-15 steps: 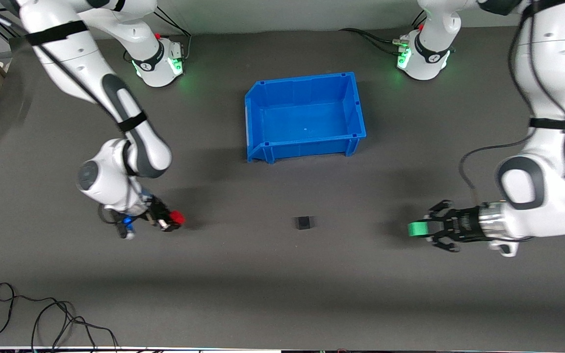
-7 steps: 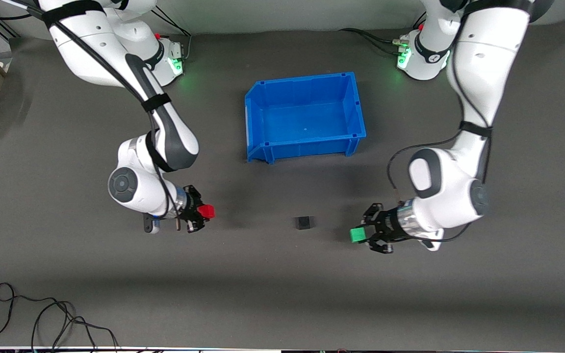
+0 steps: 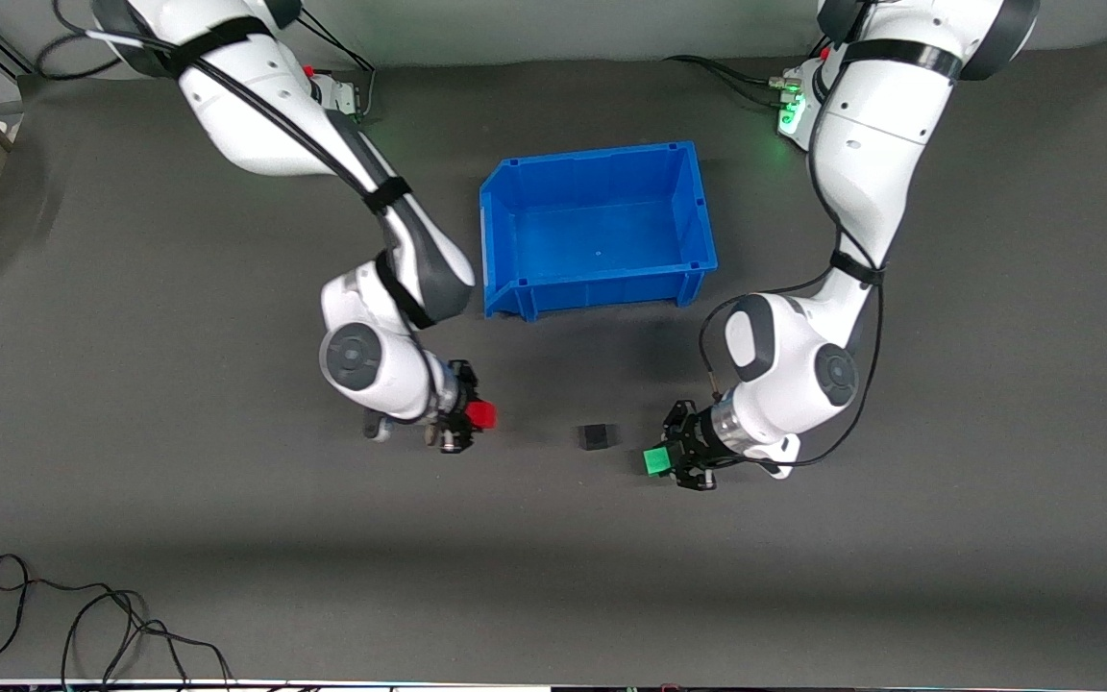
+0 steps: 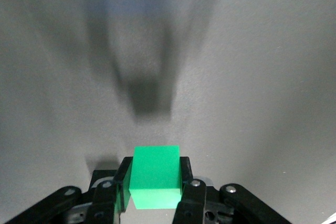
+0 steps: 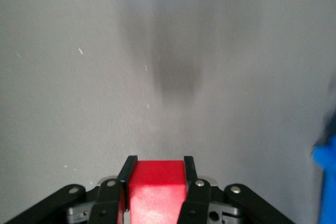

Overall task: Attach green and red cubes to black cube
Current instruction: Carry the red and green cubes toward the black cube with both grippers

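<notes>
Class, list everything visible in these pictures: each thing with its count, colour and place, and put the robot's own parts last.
black cube: one, black, on the table between the two grippers, nearer the front camera than the bin.
blue bin: one, blue, mid-table, open side up.
red cube: one, red, held in the right gripper.
green cube: one, green, held in the left gripper.
cables: black, at the table edge nearest the camera, toward the right arm's end.
right gripper: one, black, shut on the red cube.
left gripper: one, black, shut on the green cube.
</notes>
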Controlling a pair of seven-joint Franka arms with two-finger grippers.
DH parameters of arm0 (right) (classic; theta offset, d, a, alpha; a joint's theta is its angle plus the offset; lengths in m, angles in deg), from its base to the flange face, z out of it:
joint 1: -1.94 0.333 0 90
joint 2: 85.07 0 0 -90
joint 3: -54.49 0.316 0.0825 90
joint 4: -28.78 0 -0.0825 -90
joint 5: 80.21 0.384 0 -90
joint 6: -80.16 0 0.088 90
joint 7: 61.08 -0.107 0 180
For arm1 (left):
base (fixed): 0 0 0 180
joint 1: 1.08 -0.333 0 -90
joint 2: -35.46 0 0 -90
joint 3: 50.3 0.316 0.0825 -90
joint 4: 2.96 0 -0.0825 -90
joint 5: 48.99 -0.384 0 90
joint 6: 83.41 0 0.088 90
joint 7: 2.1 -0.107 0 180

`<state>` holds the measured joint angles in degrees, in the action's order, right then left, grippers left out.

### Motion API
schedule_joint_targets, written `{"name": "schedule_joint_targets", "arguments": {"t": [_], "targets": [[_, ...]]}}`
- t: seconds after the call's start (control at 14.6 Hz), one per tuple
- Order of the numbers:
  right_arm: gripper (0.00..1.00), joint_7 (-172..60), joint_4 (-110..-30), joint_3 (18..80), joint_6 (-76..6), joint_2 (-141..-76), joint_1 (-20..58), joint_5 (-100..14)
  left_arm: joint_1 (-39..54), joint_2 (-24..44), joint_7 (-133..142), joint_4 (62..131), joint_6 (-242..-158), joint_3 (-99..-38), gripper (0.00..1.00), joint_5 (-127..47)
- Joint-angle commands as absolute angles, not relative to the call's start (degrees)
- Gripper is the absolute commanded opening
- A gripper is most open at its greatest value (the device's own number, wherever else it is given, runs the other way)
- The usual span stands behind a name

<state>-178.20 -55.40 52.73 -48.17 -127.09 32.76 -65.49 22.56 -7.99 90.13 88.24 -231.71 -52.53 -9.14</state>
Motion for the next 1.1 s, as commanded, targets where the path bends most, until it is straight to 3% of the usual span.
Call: {"name": "schedule_joint_targets", "arguments": {"t": [0.0,0.48,1.03], "targets": [[0.0,-186.0,-46.7,52.3,-47.6,-134.2,34.9,-66.1,24.5,-8.1,90.8,88.2,-232.2,-51.5,0.03,-8.9],[0.0,-194.8,-36.5,52.1,-47.9,-143.2,39.2,-66.9,24.8,-7.8,86.2,91.9,-235.4,-53.9,0.0,-8.7],[0.0,-197.2,-34.8,52.2,-49.0,-146.2,40.2,-66.8,24.9,-7.3,86.6,93.2,-237.8,-56.0,0.0,-7.2]]}}
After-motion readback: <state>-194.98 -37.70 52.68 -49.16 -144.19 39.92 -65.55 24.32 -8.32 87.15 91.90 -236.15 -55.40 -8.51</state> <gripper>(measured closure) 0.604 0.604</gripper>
